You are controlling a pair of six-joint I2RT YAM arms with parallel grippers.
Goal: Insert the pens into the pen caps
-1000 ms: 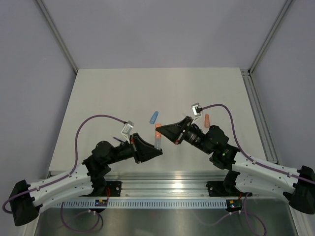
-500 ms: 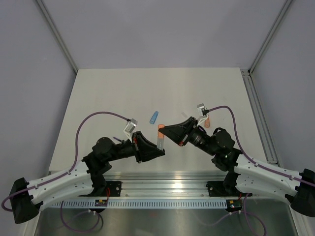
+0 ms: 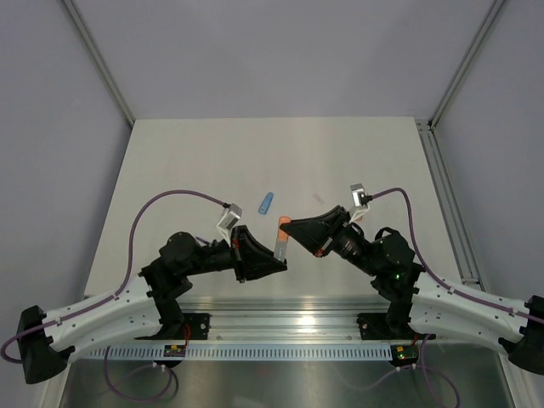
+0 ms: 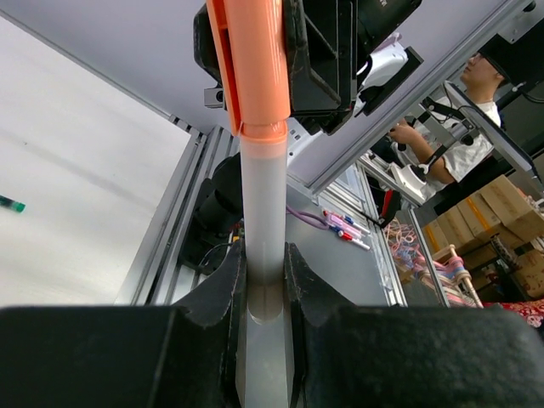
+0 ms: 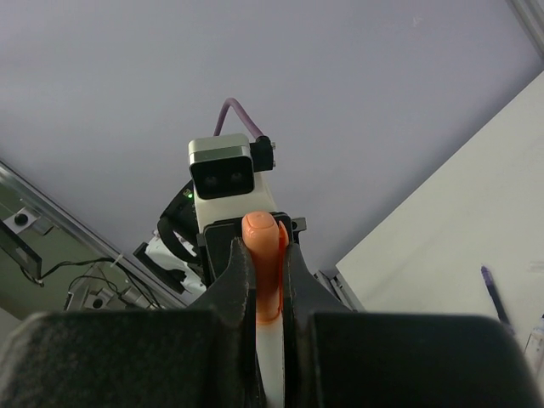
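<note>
- The left gripper point(image 3: 275, 260) was pinched on the lower part of a clear-barrelled pen point(image 3: 278, 248). It held the pen off the table point(image 3: 195, 161), with the upper end slanting away from the arm bases.
- In the left wrist view, the left fingers point(image 4: 223, 293) pressed on the barrel from both sides. The pen rose straight up between them.
- The right gripper point(image 3: 291, 228) was clamped on the orange cap point(image 3: 283, 223), which sat over the upper end of the pen.
- The two grippers met almost tip to tip above the near middle of the table, joined by the pen and cap.
- From the left wrist, the rim of the orange cap overlapped the barrel. Whether it was pushed fully home could not be judged from that angle.
- In the right wrist view, the cap's rounded end stood up between the right fingers point(image 5: 234, 285), and the pale barrel showed below it. The left wrist camera point(image 5: 221, 174) faced back from just behind.
- A light blue cap point(image 3: 266, 202) lay flat on the table just beyond the grippers, touching neither.
- A thin dark pen point(image 5: 493, 293) lay on the table near the right edge of the right wrist view.
- The end of a green-tipped pen point(image 4: 10, 204) lay on the table at the left edge of the left wrist view.
</note>
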